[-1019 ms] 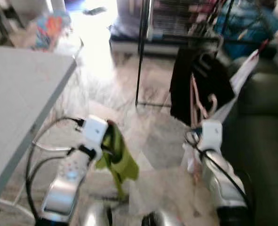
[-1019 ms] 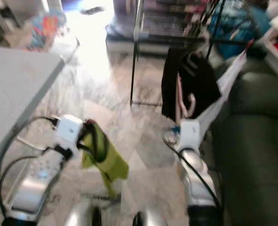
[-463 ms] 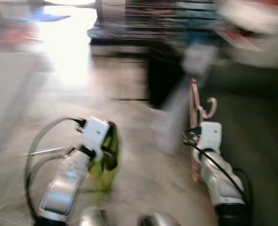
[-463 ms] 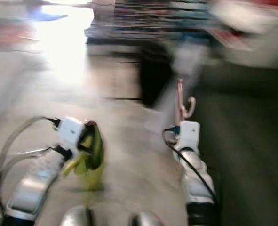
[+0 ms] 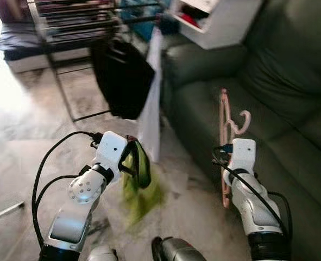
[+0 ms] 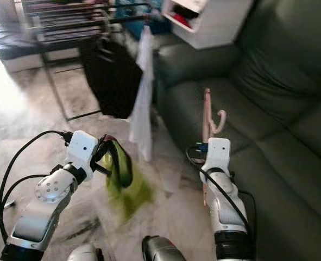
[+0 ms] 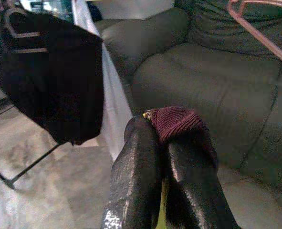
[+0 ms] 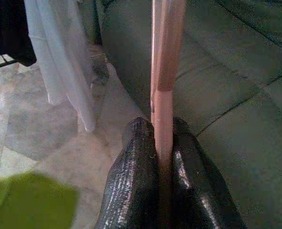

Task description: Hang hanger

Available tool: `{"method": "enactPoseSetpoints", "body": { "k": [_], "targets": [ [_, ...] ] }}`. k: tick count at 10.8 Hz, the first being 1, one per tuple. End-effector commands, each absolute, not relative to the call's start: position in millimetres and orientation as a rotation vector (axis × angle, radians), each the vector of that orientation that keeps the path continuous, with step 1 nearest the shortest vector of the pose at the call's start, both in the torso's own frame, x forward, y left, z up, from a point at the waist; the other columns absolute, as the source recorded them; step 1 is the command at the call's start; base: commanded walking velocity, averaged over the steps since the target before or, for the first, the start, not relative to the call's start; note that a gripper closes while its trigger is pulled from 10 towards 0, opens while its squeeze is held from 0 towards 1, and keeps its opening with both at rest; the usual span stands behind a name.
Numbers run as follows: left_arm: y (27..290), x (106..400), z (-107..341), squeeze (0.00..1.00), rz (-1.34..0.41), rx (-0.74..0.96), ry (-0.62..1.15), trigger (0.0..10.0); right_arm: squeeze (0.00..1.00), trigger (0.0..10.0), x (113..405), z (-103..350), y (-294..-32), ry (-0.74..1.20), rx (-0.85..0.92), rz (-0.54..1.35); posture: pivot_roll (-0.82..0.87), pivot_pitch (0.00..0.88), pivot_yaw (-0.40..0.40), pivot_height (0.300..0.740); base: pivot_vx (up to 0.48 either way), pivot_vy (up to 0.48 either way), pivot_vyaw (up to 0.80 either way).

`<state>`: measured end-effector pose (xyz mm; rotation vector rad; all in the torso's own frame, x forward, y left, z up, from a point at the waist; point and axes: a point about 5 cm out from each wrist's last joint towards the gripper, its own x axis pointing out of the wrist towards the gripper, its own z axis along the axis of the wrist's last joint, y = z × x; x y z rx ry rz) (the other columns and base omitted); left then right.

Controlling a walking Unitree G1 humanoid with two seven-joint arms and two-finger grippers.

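My right gripper (image 5: 225, 145) is shut on a pink hanger (image 5: 225, 117), held upright with its hook (image 5: 240, 123) curling to the right, in front of the dark green sofa. Its two black fingers (image 8: 131, 191) clamp the pink bar (image 8: 163, 71) between them. Off to the left, my left gripper (image 5: 134, 159) is shut on a green garment (image 5: 141, 190) that droops toward the floor; a dark red collar edge (image 7: 176, 121) sits pinched at the fingertips. The black drying rack (image 5: 68, 27) stands at the far left, with a black garment (image 5: 122, 79) and a white cloth (image 5: 151, 103) hanging from it.
A dark green sofa (image 5: 269, 98) fills the right side. A white open bin (image 5: 217, 19) stands behind its arm. Pale marble floor (image 5: 35, 125) lies open on the left. My own feet (image 5: 171, 251) show at the bottom edge.
The camera has swung to the right: the grey table has left the picture and the sofa has come in. Both grippers keep the same hold on the garment and the hanger.
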<state>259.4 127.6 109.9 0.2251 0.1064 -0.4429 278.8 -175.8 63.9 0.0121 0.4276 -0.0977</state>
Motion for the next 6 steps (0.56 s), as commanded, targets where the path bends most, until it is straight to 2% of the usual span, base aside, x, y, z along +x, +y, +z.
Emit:
{"method": "enactPoseSetpoints", "body": {
  "k": [1,5,6],
  "targets": [
    [127,263,119,0.00,-0.446,0.231,0.059,10.0,0.00,10.0,281,66,-178,0.422,0.011,-0.109,0.01,0.078,-0.084,0.740,0.000,0.000,-0.80],
    [137,277,128,0.00,-0.276,0.294,0.005,10.0,0.00,10.0,280,65,-175,0.431,0.015,-0.102,0.01,0.084,-0.084,0.740,0.000,0.000,-0.80],
    [139,286,128,0.00,-0.282,0.365,-0.010,10.0,0.00,10.0,281,66,-175,0.429,0.015,-0.103,0.02,0.090,-0.090,0.740,0.000,0.000,-0.80]
  ]
}}
